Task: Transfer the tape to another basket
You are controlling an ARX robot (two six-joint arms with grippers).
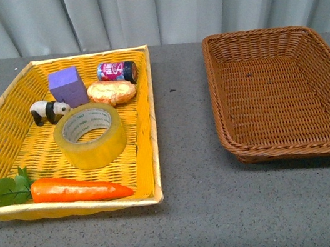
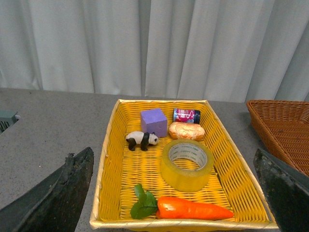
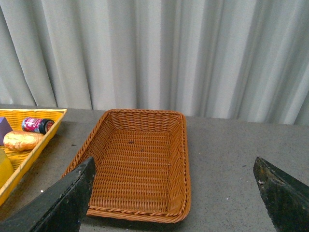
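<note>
Faint print circles the white core of the tape (image 1: 93, 149), and the small can (image 1: 117, 71) upper left carries a label; neither is legible.

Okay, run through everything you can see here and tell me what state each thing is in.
tape: lying flat, hole up, in the yellow tray
basket: upright, empty
can: lying on its side
carrot: lying flat by the tray's near edge
panda: standing on its feet
left gripper: open, holding nothing
right gripper: open, holding nothing
</note>
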